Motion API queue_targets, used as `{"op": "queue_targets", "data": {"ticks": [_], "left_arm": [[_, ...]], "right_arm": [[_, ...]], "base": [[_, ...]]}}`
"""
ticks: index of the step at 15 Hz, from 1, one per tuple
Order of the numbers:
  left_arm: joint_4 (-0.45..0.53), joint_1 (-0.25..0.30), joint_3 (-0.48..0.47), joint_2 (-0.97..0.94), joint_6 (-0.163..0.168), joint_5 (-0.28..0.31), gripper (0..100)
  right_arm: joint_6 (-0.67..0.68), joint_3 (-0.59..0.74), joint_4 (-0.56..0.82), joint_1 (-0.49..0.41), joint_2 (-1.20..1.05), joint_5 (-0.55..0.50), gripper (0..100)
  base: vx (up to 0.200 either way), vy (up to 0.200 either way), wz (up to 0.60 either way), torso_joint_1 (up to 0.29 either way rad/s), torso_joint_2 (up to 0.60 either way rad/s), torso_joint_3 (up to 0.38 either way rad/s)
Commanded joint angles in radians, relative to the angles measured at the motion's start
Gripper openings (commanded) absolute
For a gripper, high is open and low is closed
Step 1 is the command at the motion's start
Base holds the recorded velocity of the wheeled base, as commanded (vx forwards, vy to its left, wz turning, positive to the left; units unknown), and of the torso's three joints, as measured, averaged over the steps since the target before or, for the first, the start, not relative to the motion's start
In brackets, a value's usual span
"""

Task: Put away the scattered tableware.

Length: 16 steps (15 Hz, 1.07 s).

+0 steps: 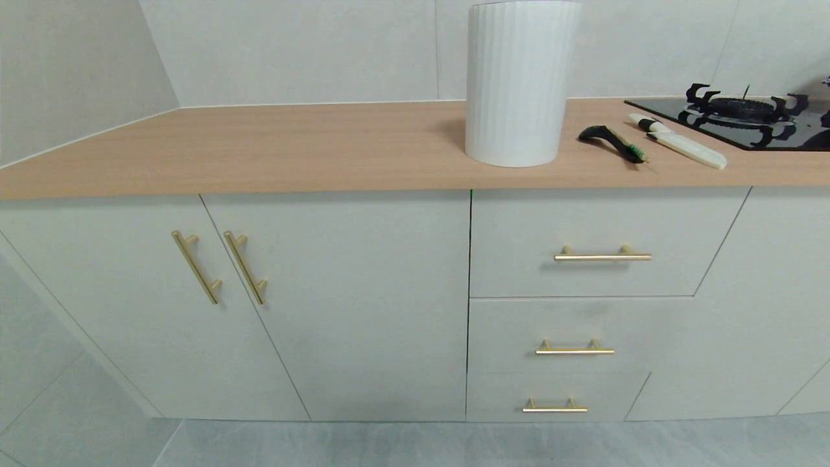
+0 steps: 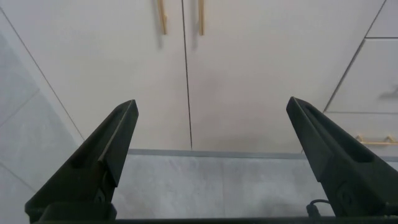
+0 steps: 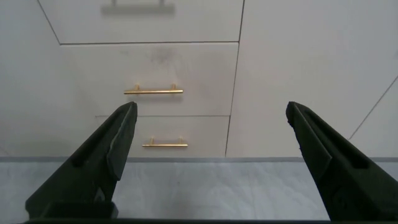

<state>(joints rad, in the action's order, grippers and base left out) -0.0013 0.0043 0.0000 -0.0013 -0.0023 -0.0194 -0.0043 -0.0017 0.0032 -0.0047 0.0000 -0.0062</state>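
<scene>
Left claw [image 2: 210, 106] and right claw [image 3: 211, 107] spread wide, nothing gripped, held low before cupboard fronts: left at double doors [image 1: 227, 292], right at lower drawers [image 3: 152, 81].

Tableware seen on desk [image 1: 292, 146], right side: black-handled utensil [image 1: 613, 143], white-handled knife [image 1: 677, 141] just beside it, both between white ribbed container [image 1: 519, 84] and hob [image 1: 739, 120].

Step judged: very start, nothing grasped yet.

Next move judged: claw to be raised to desk height, utensil handle to be pinched. Destination unclear, container or top drawer [image 1: 603, 257].
</scene>
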Motion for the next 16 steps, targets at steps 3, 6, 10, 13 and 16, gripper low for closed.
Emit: {"op": "queue_targets", "data": {"ticks": [3, 6, 10, 13, 16], "left_arm": [[0.0, -0.001, 0.0, 0.001, 0.001, -0.001, 100], [0.0, -0.001, 0.0, 0.001, -0.001, -0.001, 100], [0.0, 0.0, 0.0, 0.001, -0.001, -0.001, 100], [0.0, -0.001, 0.0, 0.001, -0.001, -0.001, 100], [0.0, -0.001, 0.0, 0.001, -0.001, -0.001, 100]], "right_arm": [[0.0, 0.0, -0.002, -0.001, 0.002, 0.0, 100], [0.0, 0.0, 0.0, -0.001, 0.002, 0.0, 100], [0.0, 0.0, 0.0, -0.001, 0.002, 0.0, 100], [-0.002, 0.0, 0.0, -0.001, 0.002, 0.0, 100], [0.001, 0.0, -0.002, 0.0, 0.0, 0.0, 100]], "base": [[0.067, 0.0, 0.0, -0.004, 0.0, -0.001], [0.133, 0.0, 0.0, -0.002, 0.0, 0.003], [0.0, 0.0, 0.0, 0.0, 0.0, 0.0], [0.0, 0.0, 0.0, 0.0, 0.0, 0.0], [0.0, 0.0, 0.0, 0.0, 0.0, 0.0]]}}
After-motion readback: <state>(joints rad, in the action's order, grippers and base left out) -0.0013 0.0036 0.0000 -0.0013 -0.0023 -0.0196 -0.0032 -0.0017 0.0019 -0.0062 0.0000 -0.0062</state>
